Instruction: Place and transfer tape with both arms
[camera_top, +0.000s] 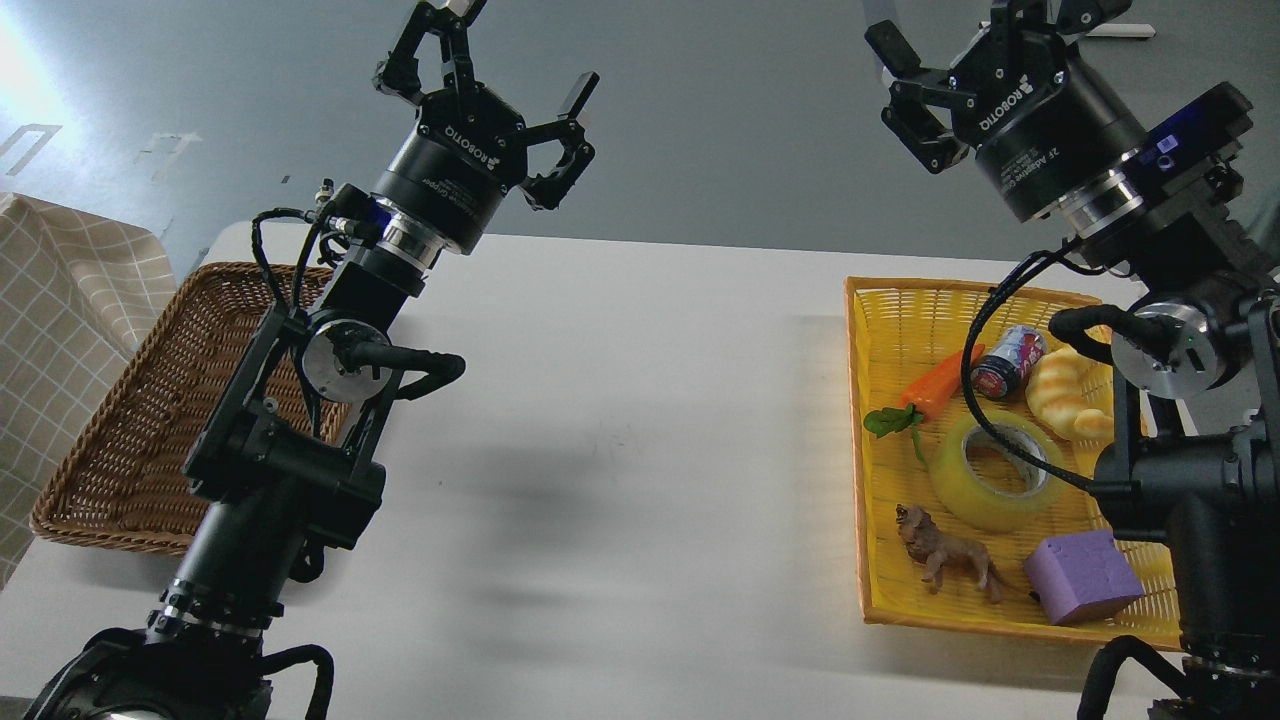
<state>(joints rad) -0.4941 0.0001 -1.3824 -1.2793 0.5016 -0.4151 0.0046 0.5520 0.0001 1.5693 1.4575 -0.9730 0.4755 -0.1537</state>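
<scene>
Head view shows the wide roll of translucent yellowish packing tape with a grey-white cardboard core (993, 472) lying flat, core opening upward, inside the shallow yellow woven plastic tray (870, 330) on the right side of the white table (620, 420). Neighbouring items crowd the roll: the orange toy carrot with green leaves (930, 388) just beside its far-left edge, the small printed drink can (1008, 362) and the yellow croissant-shaped bread toy (1068, 396) beyond it, the brown toy lion figure (945, 552) near its front edge, and the purple foam block (1082, 577) to the front right. A black cable from the right arm crosses over the roll in this view. The right black two-finger gripper (960, 75) is raised well above the tray with its jaws spread and holding nothing; the left black two-finger gripper (485, 70) is likewise raised, jaws spread and empty, above the table to the right of the brown wicker basket (110, 470). Handling judgement: the roll is probably light to moderate in weight, with a stiff wall backed by the rigid core; the outer film is likely smooth and may slip under a light pinch. Recommended hold: one finger inside the core and one against the outer face, clamping the wall. The left side of the ring offers the most clearance, though the carrot leaves lie close. For the handover, leave the opposite wall exposed for the second gripper.
</scene>
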